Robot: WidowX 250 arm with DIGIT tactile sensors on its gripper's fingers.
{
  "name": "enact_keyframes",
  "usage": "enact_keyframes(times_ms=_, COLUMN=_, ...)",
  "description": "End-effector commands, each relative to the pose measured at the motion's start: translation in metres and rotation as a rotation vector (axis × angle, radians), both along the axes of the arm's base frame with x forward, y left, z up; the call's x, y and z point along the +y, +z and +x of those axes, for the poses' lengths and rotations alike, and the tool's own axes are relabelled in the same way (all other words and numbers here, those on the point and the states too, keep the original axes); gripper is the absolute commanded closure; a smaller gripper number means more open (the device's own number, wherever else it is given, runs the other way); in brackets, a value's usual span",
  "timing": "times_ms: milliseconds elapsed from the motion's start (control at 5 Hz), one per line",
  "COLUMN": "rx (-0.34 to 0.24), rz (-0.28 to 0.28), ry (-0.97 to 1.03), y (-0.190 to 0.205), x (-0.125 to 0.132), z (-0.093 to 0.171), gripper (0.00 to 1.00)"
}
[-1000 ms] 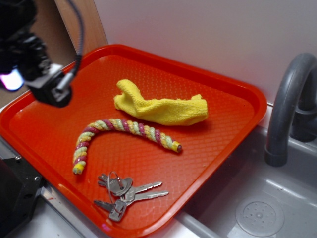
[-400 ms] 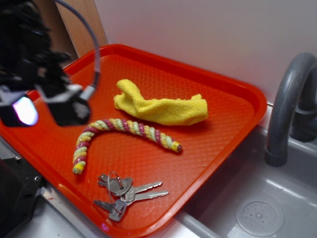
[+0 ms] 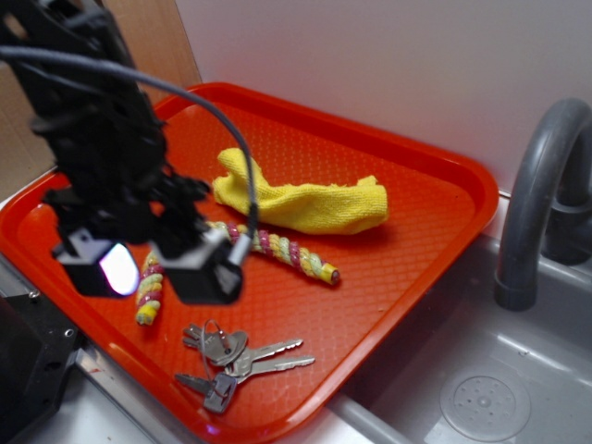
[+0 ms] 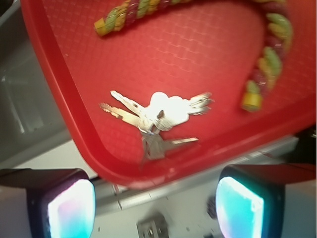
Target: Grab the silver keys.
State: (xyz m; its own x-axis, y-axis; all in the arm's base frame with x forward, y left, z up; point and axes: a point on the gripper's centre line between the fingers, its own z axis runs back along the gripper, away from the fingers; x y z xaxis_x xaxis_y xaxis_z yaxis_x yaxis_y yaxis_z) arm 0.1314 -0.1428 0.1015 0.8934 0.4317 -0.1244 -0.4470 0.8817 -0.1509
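The silver keys [image 3: 231,359] lie flat on their ring near the front rim of the red tray [image 3: 435,231]. In the wrist view the silver keys [image 4: 158,119] sit in the middle of the picture, above the tray rim. My gripper [image 3: 148,273] hangs open and empty above the tray, up and left of the keys, over the near end of the striped rope [image 3: 268,245]. Its two pads [image 4: 72,210] show wide apart at the bottom of the wrist view, with nothing between them.
A yellow cloth [image 3: 305,199] lies behind the rope. The rope [image 4: 267,54] curves across the top of the wrist view. A grey sink [image 3: 481,398] and tap [image 3: 536,194] stand to the right of the tray. A white wall is behind.
My gripper has moved from the tray's far left corner down and to the right, toward the keys, and now covers part of the rope. The keys, rope and cloth have not moved.
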Motion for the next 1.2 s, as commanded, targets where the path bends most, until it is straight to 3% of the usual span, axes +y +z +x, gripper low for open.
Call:
enact_keyframes(times_ms=0, rx=-0.032, rz=0.072, ry=0.022, y=-0.027, x=-0.009, z=0.019, gripper=0.00)
enact_keyframes(times_ms=400, rx=-0.003, rz=0.108, ry=-0.004, y=-0.051, x=-0.002, z=0.016, gripper=0.00)
enact_keyframes(times_ms=600, rx=-0.010, rz=0.113, ry=-0.006, y=-0.053, x=0.000, z=0.011, gripper=1.00)
enact_keyframes(times_ms=1000, rx=-0.018, rz=0.111, ry=-0.019, y=-0.052, x=0.006, z=0.020, gripper=1.00)
